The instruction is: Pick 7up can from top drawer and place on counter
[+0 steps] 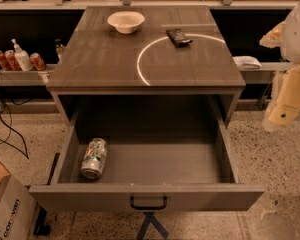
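The 7up can (94, 158) lies on its side in the left part of the open top drawer (155, 196), its silver end towards the front panel. The drawer is pulled fully out, with its black handle (148, 203) at the front centre. Above it is the counter (115, 59), dark grey wood grain with a white arc mark (142, 59). My gripper (279, 118) hangs at the pale arm's lower end by the right edge of the view. It is to the right of the cabinet, well away from the can and above the floor.
A white bowl (125, 21) and a dark flat object (179, 37) sit on the counter's far part. Red cans (37, 61) and a pump bottle (22, 57) stand on the left side shelf. A white cloth (246, 62) lies on the right shelf. A cardboard box (7, 211) stands at lower left.
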You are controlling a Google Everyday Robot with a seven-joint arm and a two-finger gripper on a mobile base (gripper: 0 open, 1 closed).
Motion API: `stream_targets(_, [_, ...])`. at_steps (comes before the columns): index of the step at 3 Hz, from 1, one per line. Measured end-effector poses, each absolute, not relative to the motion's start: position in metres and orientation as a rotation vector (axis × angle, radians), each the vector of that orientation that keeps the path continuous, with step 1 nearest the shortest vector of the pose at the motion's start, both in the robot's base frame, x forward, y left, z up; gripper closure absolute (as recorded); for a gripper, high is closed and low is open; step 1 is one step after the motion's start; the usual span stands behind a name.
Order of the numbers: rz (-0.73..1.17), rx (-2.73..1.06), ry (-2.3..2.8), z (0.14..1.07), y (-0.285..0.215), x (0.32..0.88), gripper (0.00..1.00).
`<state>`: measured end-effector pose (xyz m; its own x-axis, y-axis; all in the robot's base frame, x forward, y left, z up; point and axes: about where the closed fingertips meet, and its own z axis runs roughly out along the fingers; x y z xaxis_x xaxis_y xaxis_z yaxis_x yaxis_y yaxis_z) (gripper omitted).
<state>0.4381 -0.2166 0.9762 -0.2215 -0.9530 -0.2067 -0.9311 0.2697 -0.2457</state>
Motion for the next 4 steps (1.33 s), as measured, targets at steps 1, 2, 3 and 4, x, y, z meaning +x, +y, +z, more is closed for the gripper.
stream_targets(1, [-0.098, -1.724, 2.231, 0.976, -0.217, 0.438, 0.0])
stream_targets(2, [-0.051, -1.689, 2.18, 0.97, -0.206, 0.445, 0.0])
stream_targets(3, [0.129, -1.567, 2.121, 0.939, -0.181, 0.459, 0.0])
stream_targets(4, [0.373, -1.434, 2.036, 0.895, -0.143, 0.481, 0.0])
